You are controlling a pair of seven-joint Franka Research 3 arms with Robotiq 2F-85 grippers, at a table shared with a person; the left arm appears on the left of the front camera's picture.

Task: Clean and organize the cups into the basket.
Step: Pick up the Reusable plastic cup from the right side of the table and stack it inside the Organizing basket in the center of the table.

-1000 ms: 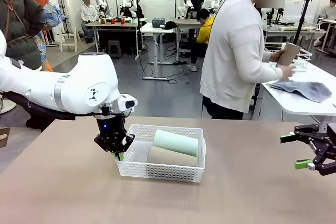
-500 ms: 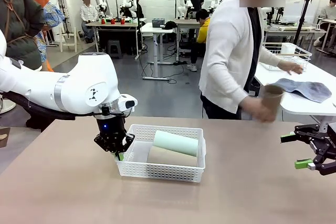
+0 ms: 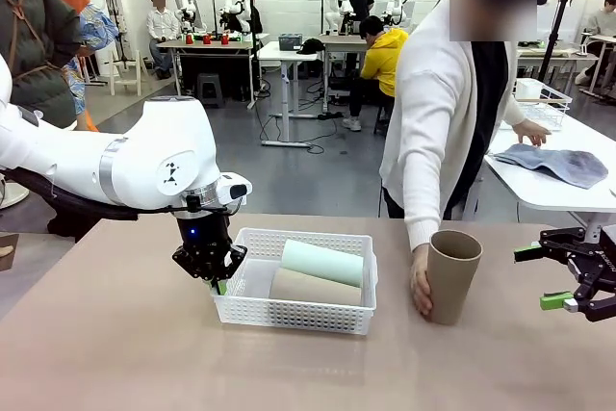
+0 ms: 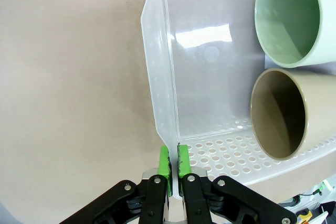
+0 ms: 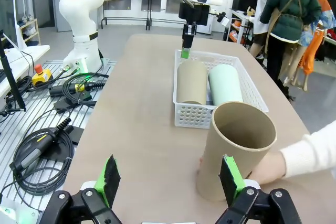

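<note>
The left gripper (image 3: 214,280) is pinching the left edge of the basket (image 3: 294,316); a mint cup (image 3: 322,261) and a tan cup (image 3: 313,288) are lying inside. The right gripper (image 3: 541,276) is hanging wide apart near the upright cup (image 3: 452,278), which a person's hand (image 3: 420,282) is holding on bare counter (image 3: 144,353)

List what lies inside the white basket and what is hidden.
A mint green cup and a tan cup lie on their sides inside the basket. The floor beside them is bare; beneath them it is covered.

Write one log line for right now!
left gripper: shut on basket rim | right gripper: open | person's hand: on upright tan cup
</note>
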